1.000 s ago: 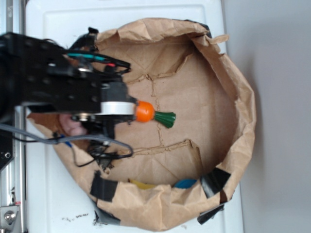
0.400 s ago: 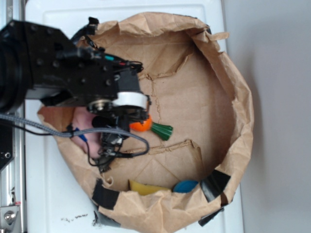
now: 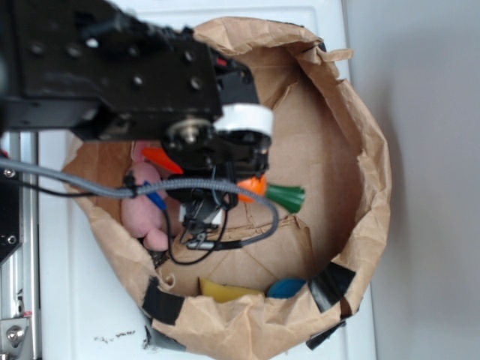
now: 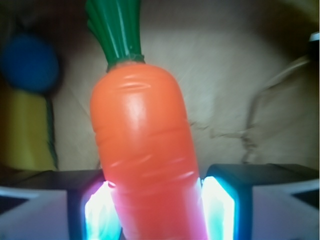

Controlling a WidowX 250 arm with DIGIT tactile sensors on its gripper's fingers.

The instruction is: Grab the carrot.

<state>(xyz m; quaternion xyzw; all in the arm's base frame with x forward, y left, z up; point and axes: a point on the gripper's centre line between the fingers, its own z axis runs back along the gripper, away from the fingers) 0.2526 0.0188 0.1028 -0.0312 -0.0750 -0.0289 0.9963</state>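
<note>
The glossy orange carrot (image 4: 145, 150) fills the wrist view, its ribbed green top (image 4: 116, 31) pointing up. It sits between the two glowing pads (image 4: 100, 212) of my gripper (image 4: 157, 210), which press on both its sides. In the exterior view the black arm hides most of the carrot (image 3: 255, 186); only an orange bit and the green top (image 3: 286, 197) stick out to the right of my gripper (image 3: 238, 180), and the red-orange tip to the left. It is over the middle of the brown paper bag (image 3: 360, 142).
A pink plush (image 3: 142, 214) lies at the bag's left side beside the carrot's red-orange tip (image 3: 161, 159). A yellow thing (image 3: 221, 289) and a blue thing (image 3: 286, 286) lie at the bag's near wall. The bag sits on a white surface (image 3: 82, 307).
The arm has moved right and grown larger in view, taking the carrot with it. The carrot's green top has shifted right. The pink plush, once partly hidden, now shows more.
</note>
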